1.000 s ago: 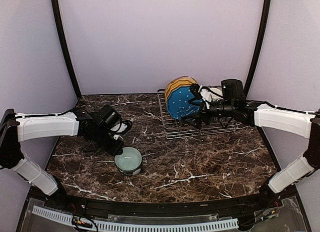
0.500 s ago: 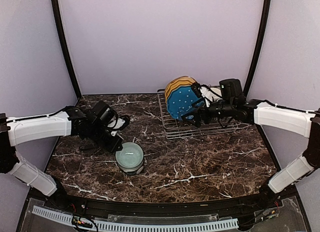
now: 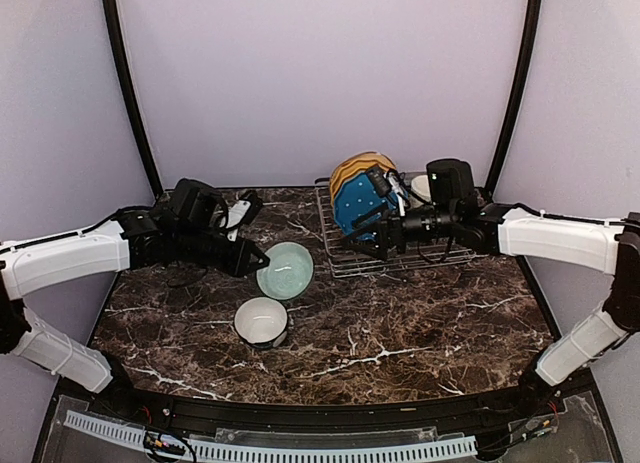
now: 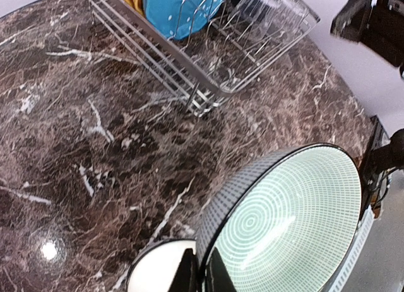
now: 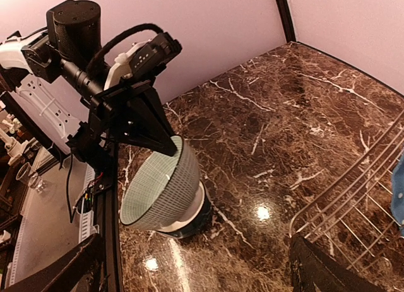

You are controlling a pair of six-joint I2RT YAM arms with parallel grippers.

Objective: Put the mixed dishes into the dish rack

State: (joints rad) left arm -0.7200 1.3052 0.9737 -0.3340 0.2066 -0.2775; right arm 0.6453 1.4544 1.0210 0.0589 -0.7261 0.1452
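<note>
Mint-green bowl [image 3: 286,270] lifted off mug [image 3: 262,321], tilted | left pincer [image 3: 259,265] clamps its rim | right pincer [image 3: 385,238] spread wide

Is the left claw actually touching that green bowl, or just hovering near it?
Touching. The left wrist view shows the left gripper with one finger on each side of the mint-green bowl at its rim, pinching it.

L arm [image 3: 80,258] out fwd, L claw [image 3: 258,262] pinched shut, R arm [image 3: 552,233] angled inward, R claw [image 3: 372,241] wide open
</note>
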